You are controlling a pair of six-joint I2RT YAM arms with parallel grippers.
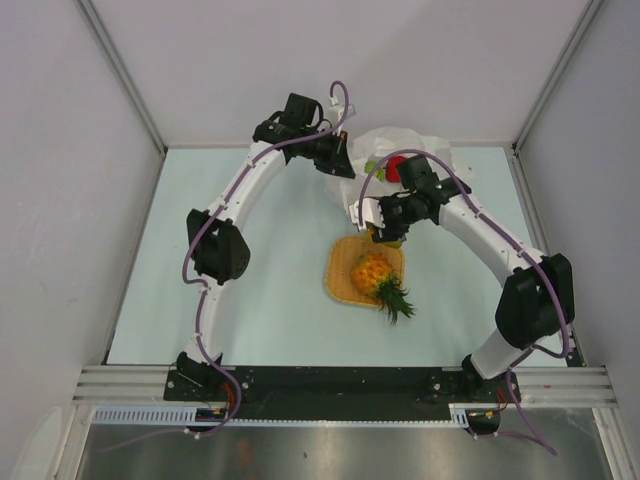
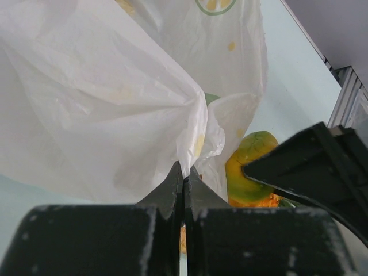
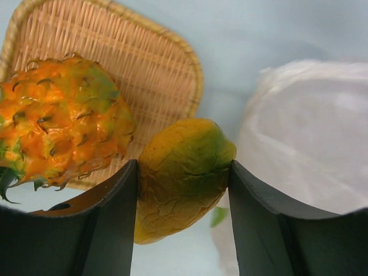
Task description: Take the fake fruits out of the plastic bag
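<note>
Fingers [image 3: 109, 218] of the right gripper [image 3: 183, 165] are clamping the mango [image 3: 178, 190] at lower centre, by the tray [image 3: 144, 63] edge.
Left gripper [image 2: 184, 172] is pinching a bag [image 2: 98, 103] fold, jaws closed; pineapple [image 3: 57, 121] is lying on the tray, left.

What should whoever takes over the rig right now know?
Left hand: shut, pinching an edge of the plastic bag.
Right hand: shut on the mango, held by the far edge of the tray, not set down.
Done: pineapple lies on the tray.
Left: place the mango. One red piece and some green show at the bag; the rest of its contents can't be seen.
</note>
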